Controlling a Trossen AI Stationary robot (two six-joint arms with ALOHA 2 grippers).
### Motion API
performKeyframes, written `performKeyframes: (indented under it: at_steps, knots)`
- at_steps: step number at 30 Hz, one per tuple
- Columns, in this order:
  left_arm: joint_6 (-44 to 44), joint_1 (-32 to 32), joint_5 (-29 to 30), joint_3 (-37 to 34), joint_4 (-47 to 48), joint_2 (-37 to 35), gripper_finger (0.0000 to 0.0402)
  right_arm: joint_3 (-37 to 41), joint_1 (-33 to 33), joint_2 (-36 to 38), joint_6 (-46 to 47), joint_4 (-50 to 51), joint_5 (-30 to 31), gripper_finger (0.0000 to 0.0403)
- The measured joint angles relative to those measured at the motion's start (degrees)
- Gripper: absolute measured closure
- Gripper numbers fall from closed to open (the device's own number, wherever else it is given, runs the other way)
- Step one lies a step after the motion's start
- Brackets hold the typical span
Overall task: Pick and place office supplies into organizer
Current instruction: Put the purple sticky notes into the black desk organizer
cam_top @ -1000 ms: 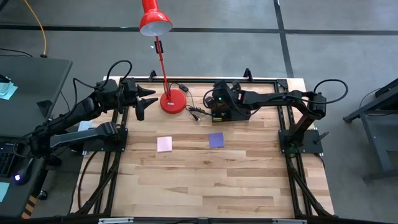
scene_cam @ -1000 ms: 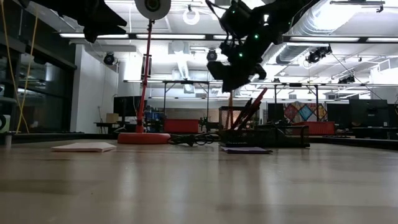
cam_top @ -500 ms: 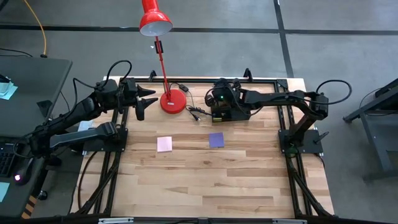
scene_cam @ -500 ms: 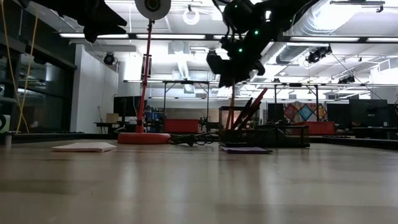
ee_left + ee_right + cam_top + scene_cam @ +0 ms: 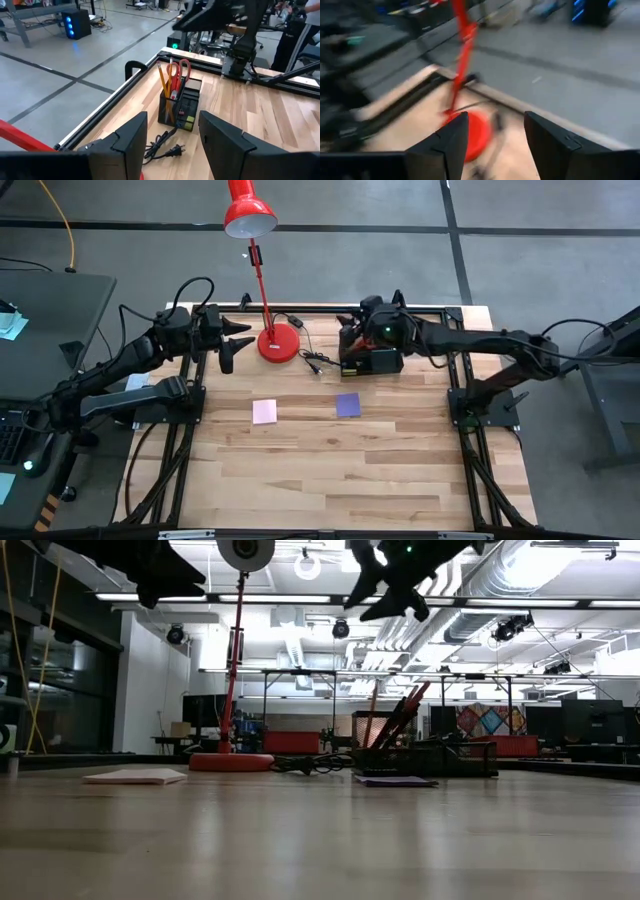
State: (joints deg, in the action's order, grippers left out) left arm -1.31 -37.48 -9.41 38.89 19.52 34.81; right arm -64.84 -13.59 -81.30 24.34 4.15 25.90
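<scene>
- Right gripper hangs high at the table's 12 o'clock, over the small black compartmented organizer, fingers spread and empty, probably because red-handled scissors and orange pencils already stand inside.
- Pink square sticky pad and purple square sticky pad lie mid-table, unplaced.
- Left gripper waits at 10 o'clock, released.
</scene>
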Motion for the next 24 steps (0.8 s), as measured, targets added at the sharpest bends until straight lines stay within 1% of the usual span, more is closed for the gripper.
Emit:
performKeyframes:
  at_steps: [3, 7, 9, 11, 14, 16, 20, 22, 24]
  knots:
    - [3.2, 0.0, -1.5, 0.0, 0.0, 0.1, 0.0236, 0.0, 0.7, 1.8, 6.1, 2.8, -9.5, 0.0214]
    - [8.2, 0.0, -7.5, 0.0, 0.6, 0.7, 0.0236, 0.0, 3.8, 2.2, 11.1, 7.3, -20.3, 0.0215]
    - [8.8, 0.0, -10.3, 0.0, 0.9, 1.4, 0.0236, 0.0, 5.9, 1.8, 14.5, 9.4, -24.4, 0.0219]
    - [8.5, 0.1, -12.1, 0.0, 0.9, 2.3, 0.0236, 0.0, 8.3, 1.4, 18.8, 12.9, -26.8, 0.0224]
    - [8.5, 0.0, -12.5, 0.0, 2.2, 3.7, 0.0236, 0.1, 12.5, 1.0, 24.9, 16.6, -25.7, 0.0230]
    - [9.0, 0.0, -12.6, 0.0, 2.9, 4.5, 0.0236, 0.1, 15.1, 0.9, 28.4, 19.3, -22.8, 0.0233]
    - [9.9, 0.0, -13.8, 0.0, 5.2, 7.2, 0.0236, 0.1, 19.2, 0.3, 36.5, 21.6, -15.5, 0.0238]
    - [10.0, 0.0, -15.0, 0.0, 6.0, 8.8, 0.0236, 0.1, 20.8, 0.0, 41.4, 21.7, -13.8, 0.0241]
    - [10.1, 0.0, -15.2, 0.0, 6.8, 10.1, 0.0236, 0.1, 22.4, 0.0, 45.7, 24.2, -13.3, 0.0242]
